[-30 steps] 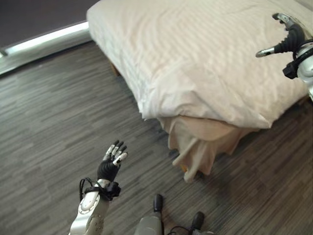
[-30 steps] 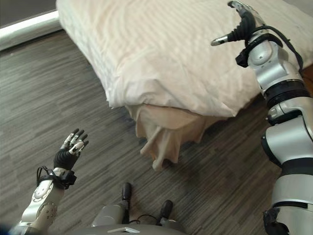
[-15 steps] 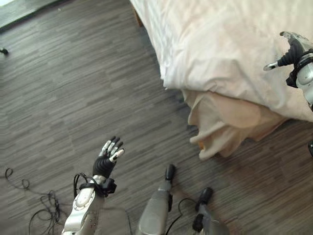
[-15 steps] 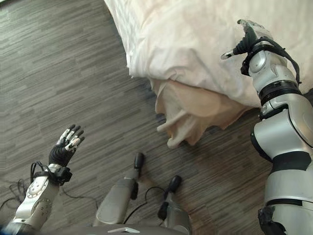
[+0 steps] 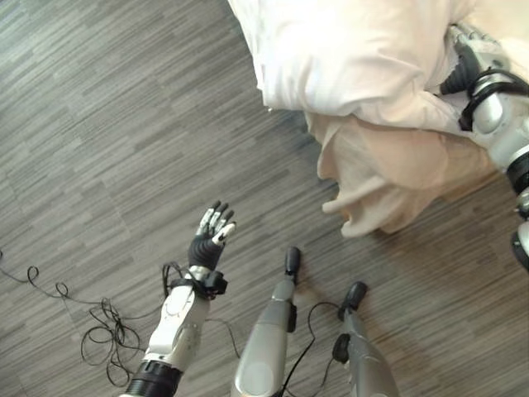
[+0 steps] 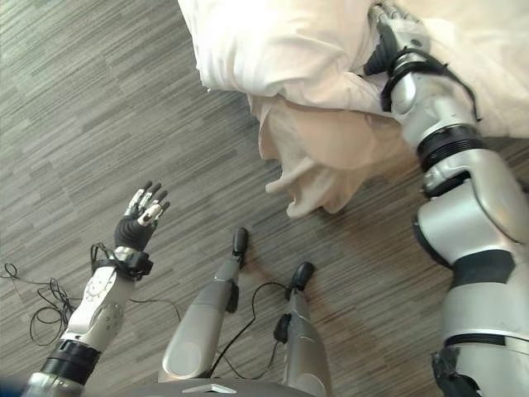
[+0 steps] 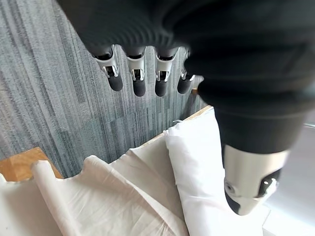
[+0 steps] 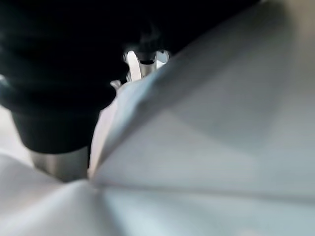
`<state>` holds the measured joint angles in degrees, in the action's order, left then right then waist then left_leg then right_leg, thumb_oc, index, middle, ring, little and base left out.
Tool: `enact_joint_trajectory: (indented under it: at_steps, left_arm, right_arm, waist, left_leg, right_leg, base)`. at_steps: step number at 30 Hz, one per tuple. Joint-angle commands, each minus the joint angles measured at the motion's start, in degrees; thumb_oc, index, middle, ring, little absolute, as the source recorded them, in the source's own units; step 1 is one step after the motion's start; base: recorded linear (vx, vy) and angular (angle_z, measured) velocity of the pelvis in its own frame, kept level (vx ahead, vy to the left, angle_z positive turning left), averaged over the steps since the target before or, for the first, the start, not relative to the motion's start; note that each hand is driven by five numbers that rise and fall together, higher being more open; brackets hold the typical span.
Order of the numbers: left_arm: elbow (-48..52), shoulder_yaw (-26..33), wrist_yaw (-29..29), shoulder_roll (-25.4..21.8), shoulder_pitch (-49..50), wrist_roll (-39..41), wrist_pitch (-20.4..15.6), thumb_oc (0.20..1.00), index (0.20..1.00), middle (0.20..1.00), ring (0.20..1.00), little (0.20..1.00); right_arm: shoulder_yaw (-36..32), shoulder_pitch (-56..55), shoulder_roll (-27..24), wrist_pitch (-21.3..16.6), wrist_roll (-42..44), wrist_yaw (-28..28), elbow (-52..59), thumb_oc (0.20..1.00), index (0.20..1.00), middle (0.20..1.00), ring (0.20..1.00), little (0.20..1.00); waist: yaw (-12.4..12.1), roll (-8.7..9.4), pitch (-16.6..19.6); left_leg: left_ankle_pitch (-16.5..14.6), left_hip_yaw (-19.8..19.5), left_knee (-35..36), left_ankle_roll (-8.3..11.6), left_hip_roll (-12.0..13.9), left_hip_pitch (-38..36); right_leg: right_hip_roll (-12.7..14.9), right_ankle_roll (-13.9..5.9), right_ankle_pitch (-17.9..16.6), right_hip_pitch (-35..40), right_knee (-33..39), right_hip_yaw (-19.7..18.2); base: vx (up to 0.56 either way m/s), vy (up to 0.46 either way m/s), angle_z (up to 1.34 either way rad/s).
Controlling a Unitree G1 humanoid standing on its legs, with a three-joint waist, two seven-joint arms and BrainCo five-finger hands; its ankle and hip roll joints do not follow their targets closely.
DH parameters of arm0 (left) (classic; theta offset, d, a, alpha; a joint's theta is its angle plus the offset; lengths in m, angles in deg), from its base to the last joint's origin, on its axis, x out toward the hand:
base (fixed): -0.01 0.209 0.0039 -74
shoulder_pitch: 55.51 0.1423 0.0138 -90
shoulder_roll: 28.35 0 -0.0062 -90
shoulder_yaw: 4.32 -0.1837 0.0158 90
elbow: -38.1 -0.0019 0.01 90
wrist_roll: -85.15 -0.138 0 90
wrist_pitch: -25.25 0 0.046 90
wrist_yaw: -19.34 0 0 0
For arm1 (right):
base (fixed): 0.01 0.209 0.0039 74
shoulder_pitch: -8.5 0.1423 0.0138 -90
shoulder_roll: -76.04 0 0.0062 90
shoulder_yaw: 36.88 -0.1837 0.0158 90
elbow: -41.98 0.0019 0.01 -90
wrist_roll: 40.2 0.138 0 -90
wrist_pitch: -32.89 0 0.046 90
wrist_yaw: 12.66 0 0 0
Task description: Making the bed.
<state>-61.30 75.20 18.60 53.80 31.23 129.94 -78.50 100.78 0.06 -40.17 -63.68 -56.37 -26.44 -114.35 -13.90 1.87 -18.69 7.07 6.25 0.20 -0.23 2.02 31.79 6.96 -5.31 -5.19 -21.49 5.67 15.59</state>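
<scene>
Where my right arm reaches up to the bed, I see the right hand [image 6: 388,37] pressed into the bedding, its dark ribbed cover against the white duvet [image 5: 347,50] and its fingers buried in a fold of the cloth. In the right wrist view the white fabric lies right against the hand and covers the fingers, so I cannot tell whether they are curled round the cloth or straight.

The duvet is puffy and white, and its corner hangs over the edge of the bed just to the left of that hand. Below it, a cream sheet [image 5: 388,178] spills out from under the duvet in loose, crumpled folds, and its lowest point touches or nearly touches the grey wood-look floor [image 5: 99,149].

My left hand [image 5: 212,234] is well apart from the bed, raised over the bare floor to the left, thumb to the right. Its fingers are straight and slightly spread, holding nothing. In the left wrist view those fingers [image 7: 139,83] point towards the bed corner, where I see the white duvet above the draped cream sheet and a strip of light wooden bed frame [image 7: 22,164] showing beside the sheet.
</scene>
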Motion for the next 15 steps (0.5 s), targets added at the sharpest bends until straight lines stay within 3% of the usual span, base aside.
enact_joint_trajectory:
  at_steps: [1,6,7,10,11,15]
  left_arm:
    - [4.76,-0.07,0.62,-1.15,0.11,-0.63,-3.18,1.0,1.0,1.0,1.0,1.0]
    - [2.85,1.29,2.04,0.43,-1.15,-1.46,-3.93,1.0,1.0,1.0,1.0,1.0]
    - [1.85,2.03,2.81,1.55,-1.51,-1.38,-4.35,1.0,1.0,1.0,1.0,1.0]
    - [1.31,2.03,3.47,2.35,-1.57,-1.55,-4.45,1.0,1.0,1.0,1.0,1.0]
    - [0.99,1.8,3.8,3.09,-1.49,-1.53,-4.63,1.0,1.0,1.0,1.0,1.0]
    - [0.4,1.26,3.91,3.48,-1.57,-2.0,-4.93,1.0,1.0,1.0,1.0,1.0]
  right_arm:
    - [5.64,-5.71,2.9,0.46,-6.01,5.0,-3.43,0.2,0.2,0.2,0.2,0.2]
    - [-0.07,-19.93,8.08,0.68,-7.11,5.17,0.96,0.2,0.2,0.2,0.2,0.2]
    - [-1.74,-26.81,11.36,0.48,-7.07,5.93,7.45,0.2,0.2,0.2,0.2,0.2]
    - [-1.47,-31.69,14.49,0.36,-7.93,7.37,9.83,0.2,0.2,0.2,0.2,0.2]
    - [-0.58,-37.14,17.18,0.35,-10.8,8.2,12.64,0.2,0.2,0.2,0.2,0.2]
    - [4.16,-42.37,20.22,0.15,-20.09,9.69,12.97,0.2,0.2,0.2,0.2,0.2]
  waist:
    - [-2.25,-1.54,-2.24]
    - [-1.16,-1.8,-2.64]
    - [0.04,-1.7,-2.7]
    - [0.77,-1.61,-2.7]
    - [1.64,-1.48,-2.71]
    - [2.6,-1.47,-2.56]
  left_leg:
    - [2.23,-4.04,2.7,3.66,-0.49,-2.33]
    - [1.86,-3.95,2.87,3.48,-0.54,-3.56]
    - [1.66,-3.7,3.03,3.41,-0.47,-4.29]
    - [1.45,-3.5,3.23,3.32,-0.4,-5.0]
    - [1.28,-3.21,3.38,3.3,-0.25,-5.73]
    - [0.97,-3.06,3.48,3.41,-0.13,-6.44]
  right_leg:
    - [2.37,-3.98,-0.81,3.04,-0.67,0.22]
    - [2.37,-4.07,-0.77,3.77,-0.67,-0.19]
    - [2.27,-3.96,-0.81,3.98,-0.67,-0.57]
    - [2.22,-3.89,-0.71,4.27,-0.67,-0.87]
    - [2.15,-3.77,-0.63,4.67,-0.67,-1.24]
    - [2.05,-3.75,-0.49,5.02,-0.67,-1.6]
  base:
    - [0.01,0.008,0.09]
    - [0.0,0.016,0.06]
    - [0.0,0.0,0.0]
    - [0.01,0.02,-0.04]
    - [0.0,0.013,-0.13]
    - [-0.01,0.002,-0.16]
